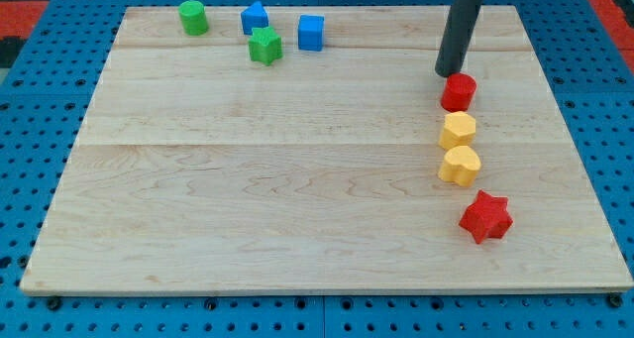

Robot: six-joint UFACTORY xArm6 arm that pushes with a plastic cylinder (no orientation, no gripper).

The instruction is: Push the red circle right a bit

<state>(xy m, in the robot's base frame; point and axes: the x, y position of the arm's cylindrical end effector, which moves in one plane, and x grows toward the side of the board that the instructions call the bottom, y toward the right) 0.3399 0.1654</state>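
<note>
The red circle [459,91] is a short red cylinder on the wooden board, at the view's right. My tip [448,74] stands just above and slightly left of it, touching or nearly touching its upper left edge. Below the red circle sit a yellow hexagon-like block [458,130], a yellow heart [460,166] and a red star [485,217], in a rough column.
At the view's top left are a green cylinder [193,18], a blue triangular block [255,18], a green star [264,46] and a blue cube [311,32]. The board [297,179] lies on a blue pegboard; its right edge is close to the red blocks.
</note>
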